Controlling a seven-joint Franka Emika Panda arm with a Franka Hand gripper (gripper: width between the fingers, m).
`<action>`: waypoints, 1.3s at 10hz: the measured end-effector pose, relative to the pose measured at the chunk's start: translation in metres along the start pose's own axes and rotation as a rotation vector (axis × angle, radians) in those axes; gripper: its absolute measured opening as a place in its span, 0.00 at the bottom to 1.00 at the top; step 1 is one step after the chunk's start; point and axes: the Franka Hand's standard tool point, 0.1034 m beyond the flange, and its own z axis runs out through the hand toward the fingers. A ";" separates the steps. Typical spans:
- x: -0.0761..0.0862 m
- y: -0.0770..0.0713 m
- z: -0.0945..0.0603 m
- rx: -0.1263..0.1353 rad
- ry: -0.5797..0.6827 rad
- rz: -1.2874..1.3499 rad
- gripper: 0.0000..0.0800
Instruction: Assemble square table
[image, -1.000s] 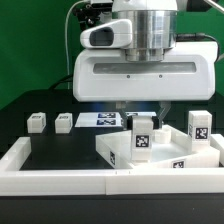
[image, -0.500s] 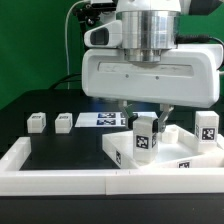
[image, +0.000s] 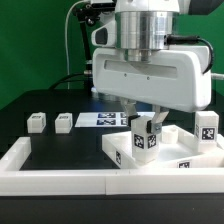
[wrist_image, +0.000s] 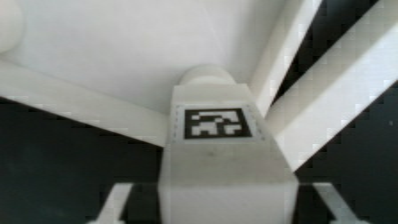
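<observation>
My gripper is shut on a white block leg and holds it upright on the large white square slab near its front edge. The leg's corner faces the camera, with a tag on either side. In the wrist view the leg fills the middle between my fingers, with the gripper closed round its upper part. Two more legs lie on the black mat at the exterior view's left. Another leg stands at the right.
The long white rim wall runs along the front and up both sides. The marker board lies flat behind the slab. A green backdrop and cables stand behind the arm.
The hand has turned about its vertical axis and the held leg has turned with it, staying on the same spot of the slab. The two legs at the left have not moved.
</observation>
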 end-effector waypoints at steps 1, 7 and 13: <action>-0.001 -0.001 0.000 0.002 -0.002 0.008 0.37; -0.005 -0.003 0.002 0.009 -0.002 -0.280 0.81; -0.005 -0.001 0.003 0.010 0.005 -0.829 0.81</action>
